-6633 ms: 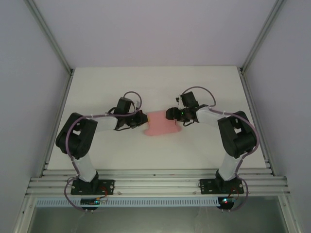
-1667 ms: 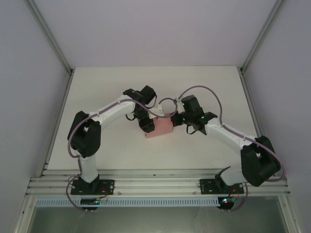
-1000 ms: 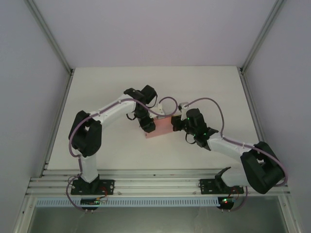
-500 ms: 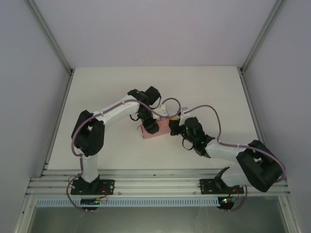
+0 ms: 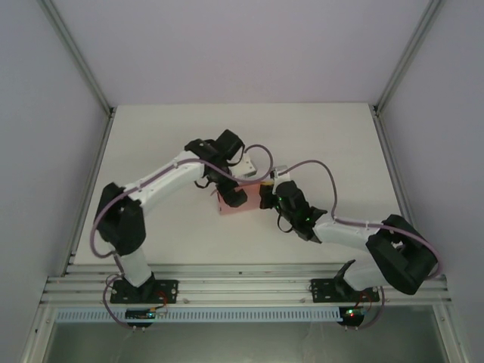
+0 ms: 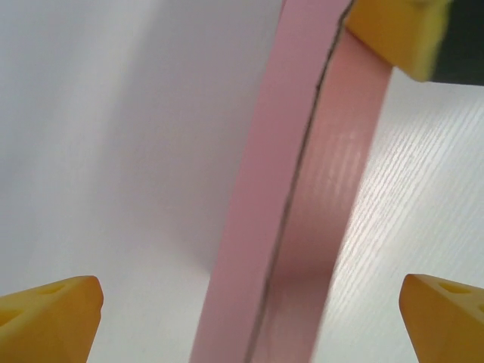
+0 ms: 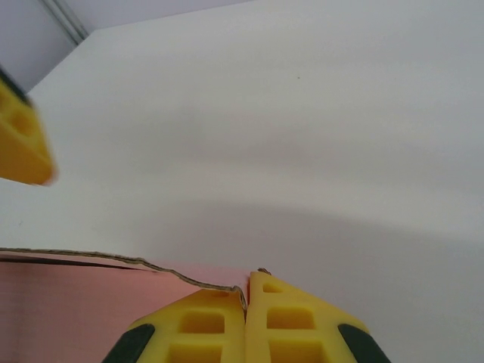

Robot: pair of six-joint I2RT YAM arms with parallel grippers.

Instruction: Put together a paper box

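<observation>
The paper box (image 5: 240, 206) is a small pink card box held on edge at the middle of the white table. In the left wrist view the paper box (image 6: 302, 197) runs as a narrow pink band with a seam, from the top down between the fingers. My left gripper (image 5: 231, 193) hangs over its left end, open wide, and its yellow fingertips (image 6: 47, 308) stand far apart on either side of the card. My right gripper (image 5: 265, 195) is at the box's right end. Its jaws are shut on the thin upper edge of the paper box (image 7: 83, 302), pinched at the right gripper (image 7: 245, 296).
The white table (image 5: 151, 151) is bare round the box. Metal frame posts (image 5: 83, 64) and pale walls close in both sides and the back. A rail (image 5: 242, 286) carries both arm bases along the near edge. The right gripper's yellow finger (image 6: 397, 30) shows beside the box.
My left gripper has opened wide and let go of the box. The right arm has risen and its gripper has closed on the box, and the box has shifted slightly left.
</observation>
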